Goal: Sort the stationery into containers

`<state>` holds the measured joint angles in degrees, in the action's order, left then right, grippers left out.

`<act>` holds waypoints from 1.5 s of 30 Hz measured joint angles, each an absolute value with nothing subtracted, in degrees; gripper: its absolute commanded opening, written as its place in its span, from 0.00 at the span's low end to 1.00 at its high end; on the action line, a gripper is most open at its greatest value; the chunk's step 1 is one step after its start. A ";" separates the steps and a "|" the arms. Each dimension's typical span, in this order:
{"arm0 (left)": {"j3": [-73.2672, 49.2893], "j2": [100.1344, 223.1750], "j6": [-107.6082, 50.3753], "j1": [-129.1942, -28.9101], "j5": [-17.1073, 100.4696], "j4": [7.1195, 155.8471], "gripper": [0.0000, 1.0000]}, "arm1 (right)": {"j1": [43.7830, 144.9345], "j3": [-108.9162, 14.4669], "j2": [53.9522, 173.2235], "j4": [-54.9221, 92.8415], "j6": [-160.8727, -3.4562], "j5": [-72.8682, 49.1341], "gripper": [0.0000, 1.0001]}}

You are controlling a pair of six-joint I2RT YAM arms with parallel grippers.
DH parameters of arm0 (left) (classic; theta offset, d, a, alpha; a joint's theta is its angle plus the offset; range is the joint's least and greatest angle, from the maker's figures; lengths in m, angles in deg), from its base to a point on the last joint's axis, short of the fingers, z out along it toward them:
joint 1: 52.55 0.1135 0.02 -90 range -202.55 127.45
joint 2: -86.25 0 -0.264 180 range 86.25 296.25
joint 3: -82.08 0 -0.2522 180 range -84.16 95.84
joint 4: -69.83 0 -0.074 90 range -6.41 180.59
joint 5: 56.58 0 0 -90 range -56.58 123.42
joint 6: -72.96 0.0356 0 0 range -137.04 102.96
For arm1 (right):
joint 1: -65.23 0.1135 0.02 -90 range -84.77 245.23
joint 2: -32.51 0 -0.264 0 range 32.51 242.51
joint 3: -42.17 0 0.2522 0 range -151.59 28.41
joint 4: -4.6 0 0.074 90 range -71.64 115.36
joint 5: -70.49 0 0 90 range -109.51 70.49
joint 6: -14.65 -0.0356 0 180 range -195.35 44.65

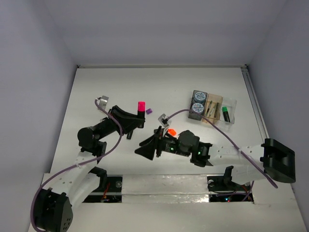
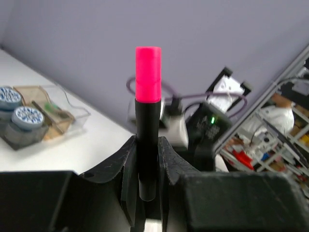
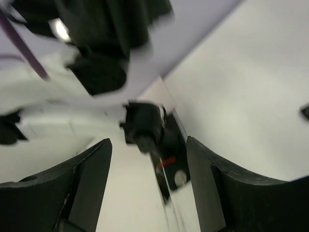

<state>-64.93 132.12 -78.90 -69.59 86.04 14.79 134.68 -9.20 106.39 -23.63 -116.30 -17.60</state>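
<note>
The left gripper (image 2: 147,150), mid-table, clamped a pink marker (image 2: 147,77) upright. The right gripper (image 3: 148,159) pointed toward the left edge, jaws apart and empty.

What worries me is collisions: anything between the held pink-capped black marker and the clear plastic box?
A small purple cap beside it, then the right arm's purple cable and the dark grey holder before the box.

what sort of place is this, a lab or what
Probably a robotics lab test cell: a white table boxed in by plain walls, a left arm and right arm bolted on, cluttered shelves beyond.
</note>
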 measured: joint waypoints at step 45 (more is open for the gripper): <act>-66.77 142.93 -73.11 -84.72 72.66 11.38 0.00 | 117.70 -19.88 93.04 5.72 -101.76 -8.61 0.64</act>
<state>-66.77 142.93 -73.11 -84.72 72.66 11.38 117.70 -19.88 93.04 5.72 -101.76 -8.61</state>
